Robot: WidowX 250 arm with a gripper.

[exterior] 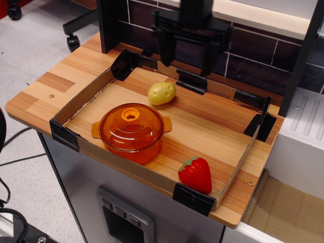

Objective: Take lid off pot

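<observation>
Near the counter's (45,96) front edge we see the lid (131,121) seated on the pot (132,136), untouched. Toward the back edge our hand (187,58) hangs with fingers wide, empty. Nothing done yet; reach, grasp, lift all remain.

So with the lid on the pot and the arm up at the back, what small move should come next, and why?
Probably bring the end effector forward and left until it is above the lid's knob. It hangs open near the back wall, beyond the potato, holding nothing, and the lid sits closed on the pot.
</observation>
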